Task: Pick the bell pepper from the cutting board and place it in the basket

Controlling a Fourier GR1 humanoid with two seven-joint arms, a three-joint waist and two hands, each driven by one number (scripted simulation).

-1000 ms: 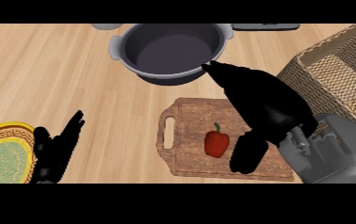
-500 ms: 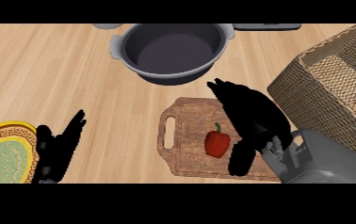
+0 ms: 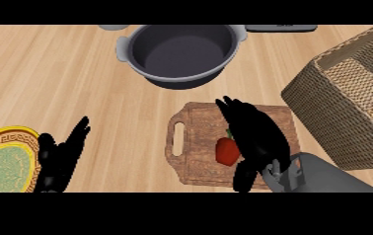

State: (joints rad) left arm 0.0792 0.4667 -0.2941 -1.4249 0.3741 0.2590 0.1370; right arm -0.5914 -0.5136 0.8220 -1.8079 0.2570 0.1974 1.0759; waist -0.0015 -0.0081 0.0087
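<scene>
The right robot hand (image 3: 253, 130), fingers straight and spread, lies beside the pepper (image 3: 227, 151) on the cutting board (image 3: 197, 150), apparently lining up a grasp.

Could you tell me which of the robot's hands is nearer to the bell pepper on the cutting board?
The right hand: it lies over the board, against the bell pepper's right side. The left hand rests far off, by the yellow plate.

Black right hand (image 3: 251, 133) stretches forward from its grey forearm (image 3: 320, 175), fingers (image 3: 232, 108) straight and spread, thumb pointing down. Black left hand (image 3: 62, 155) rests open at the lower left edge, fingers up.
</scene>
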